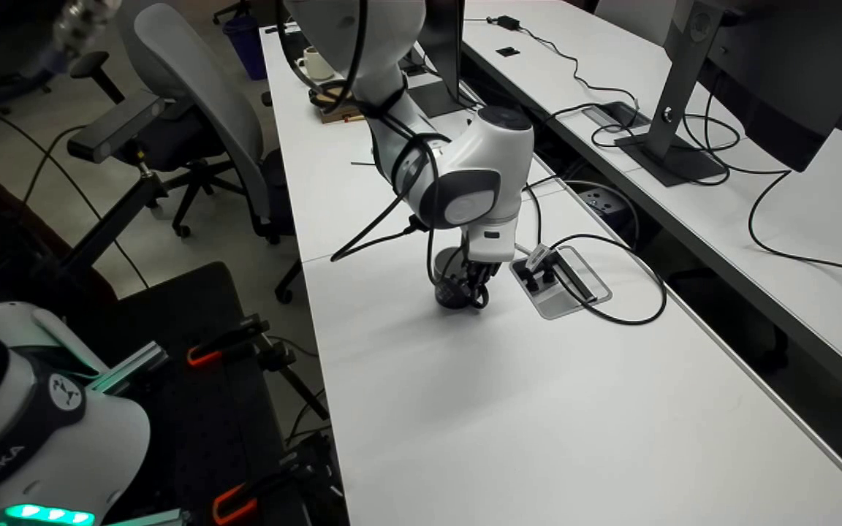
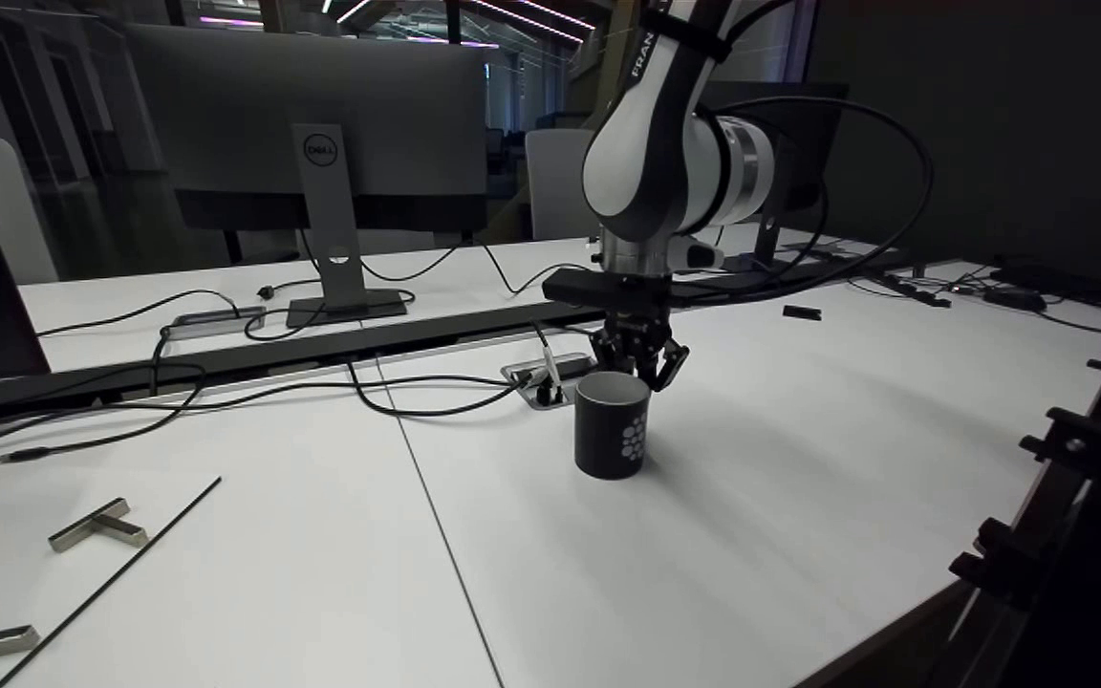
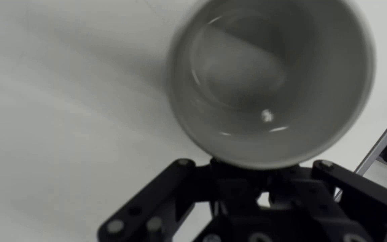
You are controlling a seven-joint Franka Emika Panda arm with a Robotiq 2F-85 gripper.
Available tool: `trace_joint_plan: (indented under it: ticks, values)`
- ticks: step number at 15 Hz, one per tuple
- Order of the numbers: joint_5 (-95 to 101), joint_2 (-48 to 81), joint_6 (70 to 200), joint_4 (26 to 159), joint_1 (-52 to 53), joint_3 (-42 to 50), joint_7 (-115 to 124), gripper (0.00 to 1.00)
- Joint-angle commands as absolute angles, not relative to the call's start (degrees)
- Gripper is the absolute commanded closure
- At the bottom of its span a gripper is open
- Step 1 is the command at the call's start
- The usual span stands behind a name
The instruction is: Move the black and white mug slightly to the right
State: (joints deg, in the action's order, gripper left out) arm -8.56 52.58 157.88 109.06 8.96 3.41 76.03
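The black and white mug (image 1: 452,295) stands upright on the white table in both exterior views. Its black outside with pale dots (image 2: 608,432) faces the camera in an exterior view, where its handle is hidden. In the wrist view I look down into its pale inside (image 3: 270,84). My gripper (image 1: 481,277) points down at the mug's handle side. In an exterior view the gripper (image 2: 641,358) is partly behind the mug. In the wrist view the fingers (image 3: 262,174) are close together below the rim and appear shut on the dark handle; their tips are hidden.
A grey cable box (image 1: 560,283) with black wires lies close beside the mug. A loose black cable (image 1: 658,292) loops over the table there. Metal T-shaped pieces (image 2: 99,524) lie on the table. Monitors (image 2: 321,124) stand on the desks behind.
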Motion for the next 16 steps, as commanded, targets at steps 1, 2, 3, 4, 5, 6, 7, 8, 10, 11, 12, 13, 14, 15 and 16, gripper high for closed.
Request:
trace_joint_plan:
  ticks: [1,2,3,4,5,6,7,8,10,11,12,13,14,15,16]
  values:
    - [-10.25,53.65,158.45,107.63,8.68,3.13,73.98,0.98]
    - [-10.22,53.66,158.38,107.64,8.7,3.18,73.88,0.98]
    - [-10.25,53.67,158.39,107.67,8.65,3.19,73.72,0.98]
    - [-10.35,53.71,158.45,107.72,8.6,3.21,73.59,0.99]
    - [-10.45,53.71,158.48,107.78,8.56,3.23,73.47,0.98]
    - [-10.53,53.73,158.42,107.8,8.55,3.27,73.45,0.98]
    - [-10.61,53.75,158.4,107.82,8.49,3.27,73.42,0.98]
    - [-10.69,53.77,158.37,107.89,8.45,3.32,73.44,0.98]
    - [-11.17,53.78,158.71,108.3,7.89,3.15,73.3,0.98]
    - [-11.5,53.74,158.87,108.51,7.67,3.16,73.33,0.98]
    - [-11.92,53.63,159.07,108.81,7.35,3.15,73.35,0.98]
    - [-12.3,53.58,159.19,109.0,7.04,3.12,73.3,0.98]
    - [-12.72,53.52,159.35,109.22,6.61,3.07,73.19,0.98]
    - [-13.08,53.43,159.47,109.5,6.29,3.12,73.12,0.98]
    - [-13.43,53.45,159.54,109.65,5.86,3.1,73.01,0.98]
